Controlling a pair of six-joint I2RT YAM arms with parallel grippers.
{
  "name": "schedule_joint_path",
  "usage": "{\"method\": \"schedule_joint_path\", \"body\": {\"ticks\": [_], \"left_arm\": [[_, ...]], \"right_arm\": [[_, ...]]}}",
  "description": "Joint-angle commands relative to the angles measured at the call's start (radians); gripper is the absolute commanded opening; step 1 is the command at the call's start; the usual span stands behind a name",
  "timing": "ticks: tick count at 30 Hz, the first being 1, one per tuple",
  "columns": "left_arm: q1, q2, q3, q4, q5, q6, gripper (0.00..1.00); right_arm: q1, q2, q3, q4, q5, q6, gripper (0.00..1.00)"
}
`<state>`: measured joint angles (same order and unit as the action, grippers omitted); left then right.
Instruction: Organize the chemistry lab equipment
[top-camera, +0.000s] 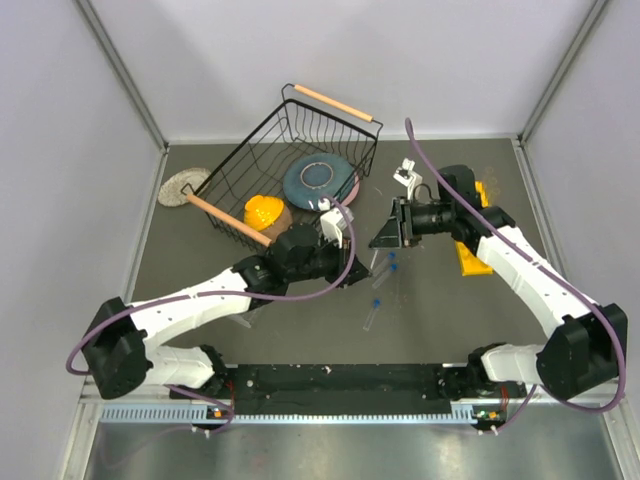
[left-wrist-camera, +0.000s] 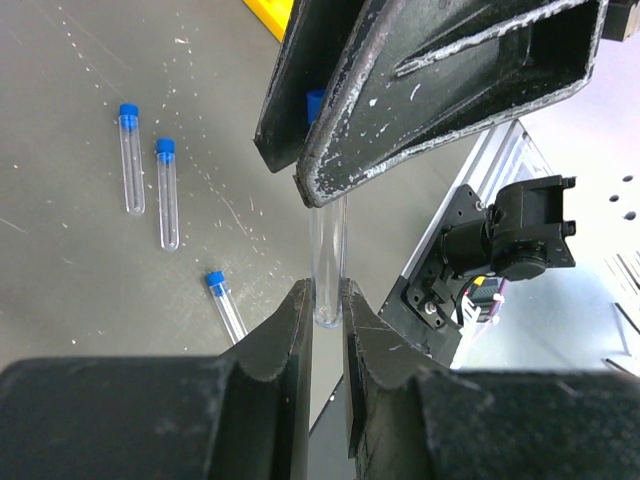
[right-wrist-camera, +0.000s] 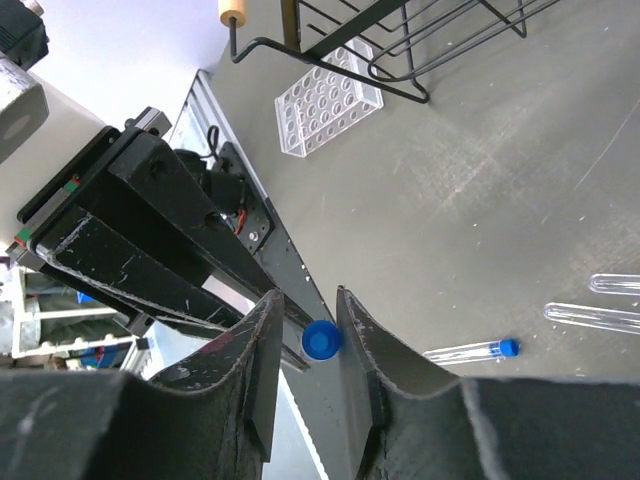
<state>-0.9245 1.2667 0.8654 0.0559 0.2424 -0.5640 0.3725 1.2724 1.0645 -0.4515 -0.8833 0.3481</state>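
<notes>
Pinching a tube's (left-wrist-camera: 328, 235) clear bottom end, the left gripper (left-wrist-camera: 323, 290) holds it aloft while the right gripper (right-wrist-camera: 308, 302) clamps its blue cap (right-wrist-camera: 320, 340).

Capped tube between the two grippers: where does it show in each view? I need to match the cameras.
Left wrist: capped tube upright at centre, its base pinched in the left gripper, its top inside the right gripper.
Right wrist: only its blue cap, seen end-on, low centre between the fingers.
Top external: a thin, pale, clear line where the two gripper tips meet, mid-picture.
Shared landmark: loose tubes lying nearby.
</notes>
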Motion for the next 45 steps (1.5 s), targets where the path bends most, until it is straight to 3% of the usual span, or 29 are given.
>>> {"method": "schedule_joint_path", "body": {"ticks": [1,7,10,11,15,19,22,24,29,33,38,45], "left_arm": [[0.001,-0.047,-0.025,0.012,-0.028,0.024,0.06],[0.001,-0.084,-0.048,0.004,-0.061,0.023,0.08],[0.003,-0.11,-0.054,-0.008,-0.077,0.019,0.2],[0.003,-0.119,-0.055,-0.013,-0.08,0.018,0.34],[0.007,-0.184,-0.04,-0.104,-0.075,0.016,0.71],[0.044,-0.341,-0.009,-0.31,-0.115,0.032,0.85],[0.145,-0.449,0.036,-0.425,-0.135,0.044,0.92],[0.246,-0.474,0.101,-0.545,-0.133,0.062,0.94],[0.406,-0.362,0.349,-0.795,-0.166,0.136,0.96],[0.473,-0.287,0.492,-0.85,-0.204,0.159,0.96],[0.518,-0.286,0.583,-0.87,-0.276,0.184,0.96],[0.523,-0.383,0.532,-0.883,-0.322,0.207,0.96]], "right_arm": [[0.029,0.01,0.074,-0.039,-0.019,-0.014,0.24],[0.04,0.019,0.094,-0.05,-0.052,-0.02,0.06],[0.051,0.018,0.106,-0.05,-0.054,-0.024,0.03],[0.055,0.016,0.11,-0.05,-0.051,-0.026,0.03],[0.055,0.005,0.129,-0.049,0.0,-0.073,0.02],[0.062,-0.041,0.106,-0.033,0.114,-0.231,0.02],[0.08,-0.106,0.026,0.028,0.187,-0.328,0.02],[0.109,-0.16,-0.03,0.068,0.226,-0.377,0.02],[0.362,-0.243,-0.093,0.137,0.363,-0.526,0.02],[0.569,-0.211,-0.101,0.249,0.51,-0.601,0.02],[0.773,-0.042,-0.078,0.469,0.573,-0.643,0.03],[0.847,0.26,0.121,0.569,0.541,-0.627,0.03]]}}
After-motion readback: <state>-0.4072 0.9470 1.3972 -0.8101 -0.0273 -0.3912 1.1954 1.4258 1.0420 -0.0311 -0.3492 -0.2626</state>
